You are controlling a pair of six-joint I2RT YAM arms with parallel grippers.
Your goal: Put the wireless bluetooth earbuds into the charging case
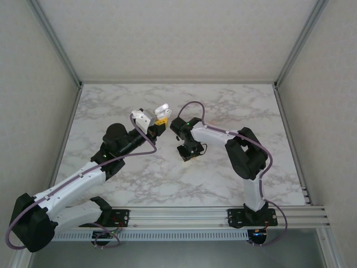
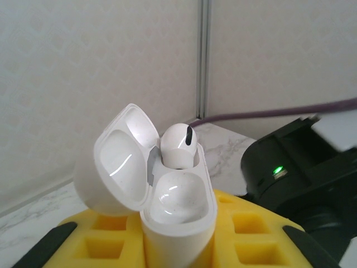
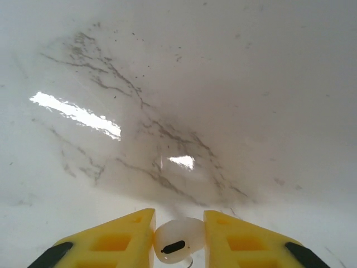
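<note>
top cam first: my left gripper (image 1: pixel 158 123) sits out over the middle of the marble table (image 1: pixel 240 106), squeezed onto the white charging case (image 1: pixel 162 110). the case sticks out past my yellow pads with its lid flipped open. my right gripper (image 1: pixel 188 156) is just beside it, a bit nearer the bases, pointing down at the table.

left wrist cam: the case stands upright between my yellow fingers (image 2: pixel 245 223), which press on both its sides. the lid (image 2: pixel 114 167) leans back to the left. one earbud (image 2: pixel 179 146) is seated in the far socket, its dark slot facing the camera. the near socket (image 2: pixel 181 195) is a bare shiny cup. the black body of my right arm (image 2: pixel 295 167) is close by on the right, with a green light on.

right wrist cam: the second earbud (image 3: pixel 177 241), white with a small dark slot, is pinched between my two yellow fingers (image 3: pixel 125 237). both inner faces touch it. it hangs over bare marble, and i can't tell whether it touches the surface.
</note>
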